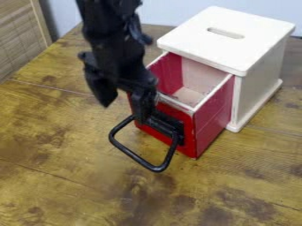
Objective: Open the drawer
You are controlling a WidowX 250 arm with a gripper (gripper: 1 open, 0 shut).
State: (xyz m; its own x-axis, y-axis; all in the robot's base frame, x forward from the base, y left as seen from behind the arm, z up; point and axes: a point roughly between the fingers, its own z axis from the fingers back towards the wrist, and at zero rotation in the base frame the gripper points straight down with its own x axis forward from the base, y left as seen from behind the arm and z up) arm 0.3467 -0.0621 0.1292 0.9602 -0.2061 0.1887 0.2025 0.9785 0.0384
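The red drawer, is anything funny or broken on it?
Nothing looks broken or spilled. The red drawer sticks out of the white box, open, and its black handle hangs out in front, over the wooden table.

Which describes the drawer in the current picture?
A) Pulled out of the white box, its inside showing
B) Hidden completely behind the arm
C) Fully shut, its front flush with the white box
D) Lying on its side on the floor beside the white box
A: the red drawer juts out from the white box, and its pale inside can be seen from above, with the black handle out in front.
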